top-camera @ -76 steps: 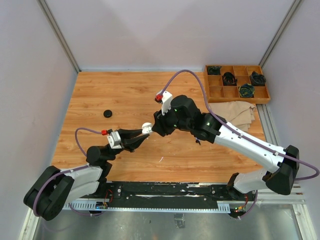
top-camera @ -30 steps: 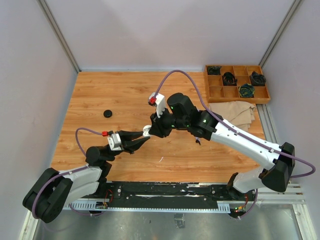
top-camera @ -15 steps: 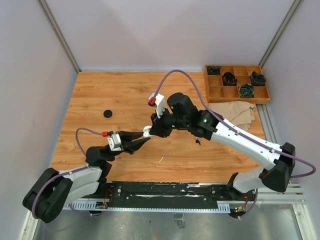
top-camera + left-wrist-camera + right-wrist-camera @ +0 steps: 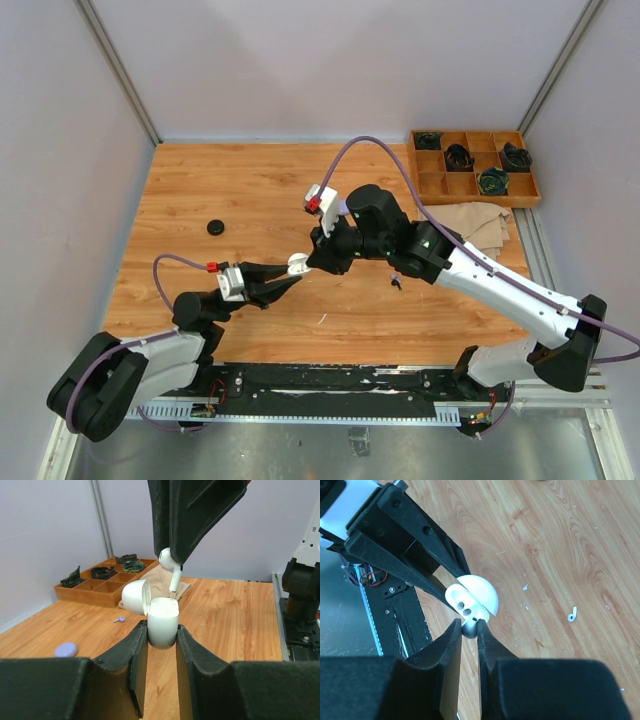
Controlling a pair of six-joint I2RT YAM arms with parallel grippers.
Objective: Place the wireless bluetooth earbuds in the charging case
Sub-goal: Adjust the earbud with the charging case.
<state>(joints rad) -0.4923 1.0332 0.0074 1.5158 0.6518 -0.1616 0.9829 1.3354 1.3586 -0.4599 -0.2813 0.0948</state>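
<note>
My left gripper (image 4: 162, 630) is shut on the body of a white charging case (image 4: 163, 620) and holds it upright above the table, lid (image 4: 135, 596) swung open. In the right wrist view the open case (image 4: 471, 597) shows two empty sockets. My right gripper (image 4: 469, 626) is shut on a white earbud (image 4: 170, 569), stem pointing down, just above the case's mouth and not in a socket. In the top view the two grippers meet at the case (image 4: 297, 265), left gripper (image 4: 291, 272) and right gripper (image 4: 316, 257). A second white earbud (image 4: 572, 613) lies on the wood.
A black round case (image 4: 215, 227) lies at the left. Black earbuds (image 4: 398, 281) lie under my right arm. A lilac case (image 4: 66, 649) and lilac earbud (image 4: 119, 619) lie on the table. A wooden tray (image 4: 432, 180) and a beige cloth (image 4: 480, 216) are at the back right.
</note>
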